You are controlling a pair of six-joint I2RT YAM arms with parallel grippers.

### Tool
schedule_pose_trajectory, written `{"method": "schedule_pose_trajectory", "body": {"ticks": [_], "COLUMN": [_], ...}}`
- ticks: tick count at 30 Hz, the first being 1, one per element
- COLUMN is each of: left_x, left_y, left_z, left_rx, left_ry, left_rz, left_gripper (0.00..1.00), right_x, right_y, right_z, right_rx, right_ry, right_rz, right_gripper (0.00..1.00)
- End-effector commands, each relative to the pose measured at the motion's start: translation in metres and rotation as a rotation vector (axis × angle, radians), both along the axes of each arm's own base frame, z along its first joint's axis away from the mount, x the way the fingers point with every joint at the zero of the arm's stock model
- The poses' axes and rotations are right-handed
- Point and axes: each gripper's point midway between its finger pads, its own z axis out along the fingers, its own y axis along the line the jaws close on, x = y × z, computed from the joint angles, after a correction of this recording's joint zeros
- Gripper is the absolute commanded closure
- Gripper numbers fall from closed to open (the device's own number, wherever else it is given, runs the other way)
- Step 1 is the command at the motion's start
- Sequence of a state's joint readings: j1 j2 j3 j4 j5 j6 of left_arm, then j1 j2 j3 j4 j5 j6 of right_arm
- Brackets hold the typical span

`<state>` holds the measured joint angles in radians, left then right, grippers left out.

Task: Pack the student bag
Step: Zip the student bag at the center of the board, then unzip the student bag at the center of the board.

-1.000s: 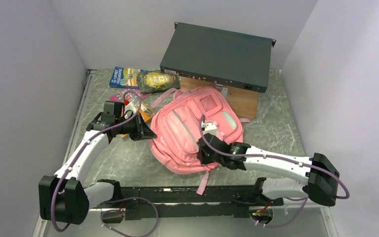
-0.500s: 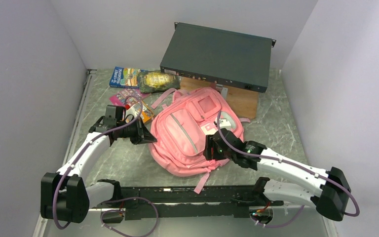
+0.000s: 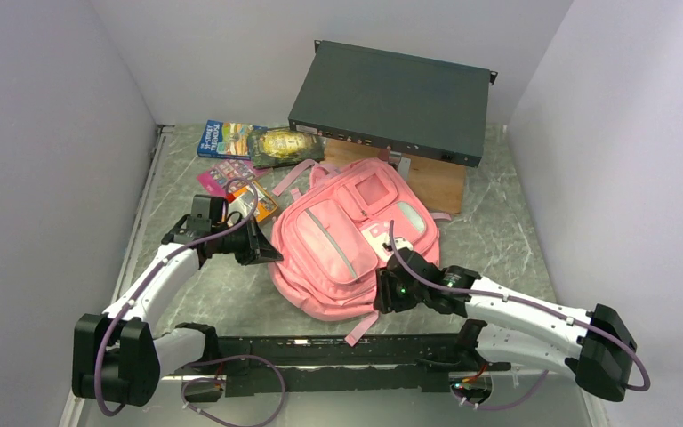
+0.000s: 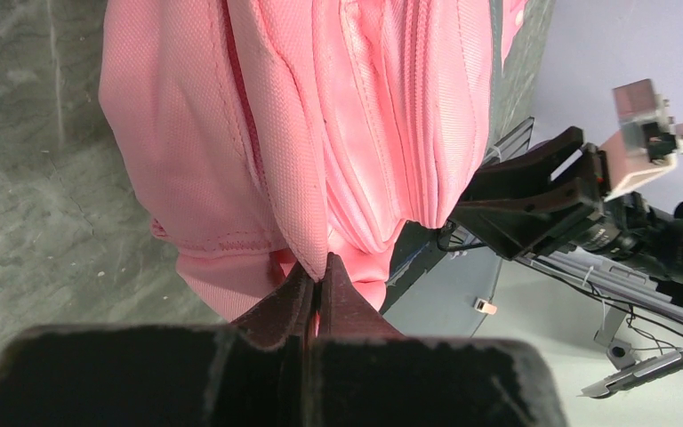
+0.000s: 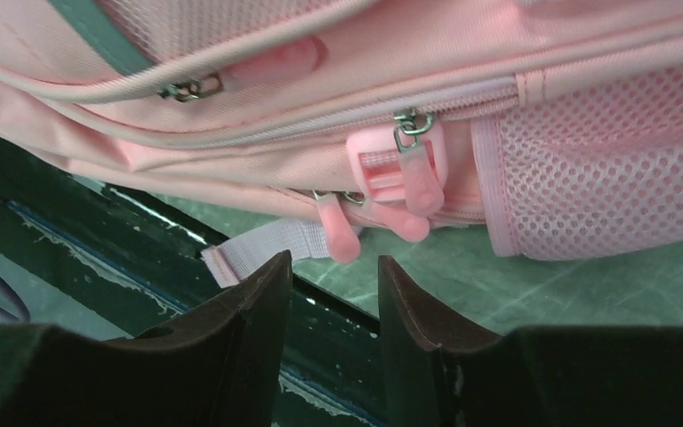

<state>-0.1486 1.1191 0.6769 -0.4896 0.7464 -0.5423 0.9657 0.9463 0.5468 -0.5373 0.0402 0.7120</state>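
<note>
The student bag [image 3: 347, 240] is a soft pink backpack lying face up in the middle of the table. My left gripper [image 3: 271, 253] is shut on a fold of the bag's fabric [image 4: 307, 240] at its left edge. My right gripper [image 3: 381, 294] is open and empty at the bag's near edge. In the right wrist view its fingers [image 5: 258, 307] sit just below the pink zip pulls [image 5: 342, 233] and buckle [image 5: 391, 165], apart from them. A mesh side pocket [image 5: 605, 169] shows to the right.
A dark flat metal box [image 3: 391, 100] rests on a wooden block [image 3: 436, 182] behind the bag. A blue book [image 3: 222, 138], a yellow packet [image 3: 285, 145] and small colourful items [image 3: 245, 191] lie at the back left. A black rail [image 3: 338, 351] runs along the near edge.
My right gripper has drawn back from on top of the bag to its near edge. The left gripper kept its hold and shifted slightly; the bag has spread flatter.
</note>
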Motion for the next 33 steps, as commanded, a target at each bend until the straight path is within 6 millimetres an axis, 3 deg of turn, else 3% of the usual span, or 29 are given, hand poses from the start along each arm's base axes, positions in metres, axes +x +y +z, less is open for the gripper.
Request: {"method": "schedule_pose_trajectory", "body": {"ticks": [1,12,17,18,19,20,22,25,30,33], "left_x": [0.006,0.001,-0.002,-0.002,-0.002,-0.003,-0.002,-0.002,-0.005,-0.005], "left_y": [-0.008,-0.008,-0.009,-0.009,-0.010,-0.010,-0.012,-0.018,-0.036,-0.045], "left_z": [0.024,0.027,0.025,0.025,0.025,0.025,0.023,0.019,0.009,0.007], "left_rx": [-0.052,-0.070,-0.074,-0.072,-0.073,-0.074,-0.072,-0.083,-0.103,-0.095], "left_ry": [-0.089,-0.103,-0.097,-0.094,-0.091,-0.090,-0.093,-0.088,-0.069,-0.079], "left_rz": [-0.041,-0.025,-0.030,-0.028,-0.030,-0.033,-0.033,-0.035,-0.027,-0.013], "left_gripper": [1.00,1.00,1.00,1.00,1.00,1.00,1.00,1.00,1.00,1.00], "right_x": [-0.002,0.001,0.004,0.004,0.004,0.004,-0.005,-0.020,-0.049,-0.046], "right_y": [0.008,0.021,0.032,0.034,0.035,0.037,0.049,0.073,0.131,0.153], "right_z": [0.000,-0.020,-0.016,-0.014,-0.013,-0.012,-0.007,0.017,0.113,0.146], "right_rx": [0.038,-0.027,0.009,0.008,0.007,0.011,0.062,0.183,0.665,0.780], "right_ry": [0.017,0.041,0.017,0.015,0.013,0.008,0.011,-0.011,-0.063,-0.081], "right_rz": [-0.006,0.047,0.060,0.064,0.073,0.087,0.167,0.291,0.524,0.556], "right_gripper": [0.59,0.68,0.71,0.74,0.82,1.00,1.00,1.00,1.00,1.00]}}
